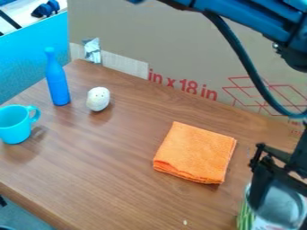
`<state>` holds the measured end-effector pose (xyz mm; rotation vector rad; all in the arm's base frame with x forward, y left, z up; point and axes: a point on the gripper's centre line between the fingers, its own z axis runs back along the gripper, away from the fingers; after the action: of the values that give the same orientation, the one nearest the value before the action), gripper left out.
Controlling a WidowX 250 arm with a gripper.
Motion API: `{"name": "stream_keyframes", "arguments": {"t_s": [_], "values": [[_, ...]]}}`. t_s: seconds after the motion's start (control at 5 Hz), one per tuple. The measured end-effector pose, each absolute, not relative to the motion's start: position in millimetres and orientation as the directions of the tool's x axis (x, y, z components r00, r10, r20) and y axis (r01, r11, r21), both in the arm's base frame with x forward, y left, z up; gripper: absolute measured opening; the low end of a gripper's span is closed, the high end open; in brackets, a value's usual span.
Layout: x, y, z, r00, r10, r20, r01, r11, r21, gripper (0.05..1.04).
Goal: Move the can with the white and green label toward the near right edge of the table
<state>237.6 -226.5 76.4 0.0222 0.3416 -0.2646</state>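
My gripper [281, 216] is over the can [264, 223], near the cloth [193, 153], jaws apart; whether they touch it, I can't tell. I need them evenly spaced about its rim, lest one side tip it.

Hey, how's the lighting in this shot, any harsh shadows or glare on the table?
Camera view: soft shadows beside the blue mug and under the white toy, a thin one along the orange cloth's near edge; the wooden table has a mild sheen toward the left, no harsh glare.
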Motion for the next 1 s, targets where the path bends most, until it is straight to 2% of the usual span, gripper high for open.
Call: {"name": "stream_keyframes", "arguments": {"t_s": [0.4, 0.6, 0.8, 1.0], "values": [[207, -208, 107, 0.935, -0.201, -0.292, 0.198, 0.979, -0.038, 1.001], [212, -200, 115, 0.952, -0.185, -0.243, 0.175, 0.983, -0.064, 1.001], [221, -180, 139, 0.976, -0.188, -0.108, 0.182, 0.981, -0.062, 1.001], [228, -150, 148, 0.982, -0.184, -0.035, 0.185, 0.983, 0.015, 1.001]]}}
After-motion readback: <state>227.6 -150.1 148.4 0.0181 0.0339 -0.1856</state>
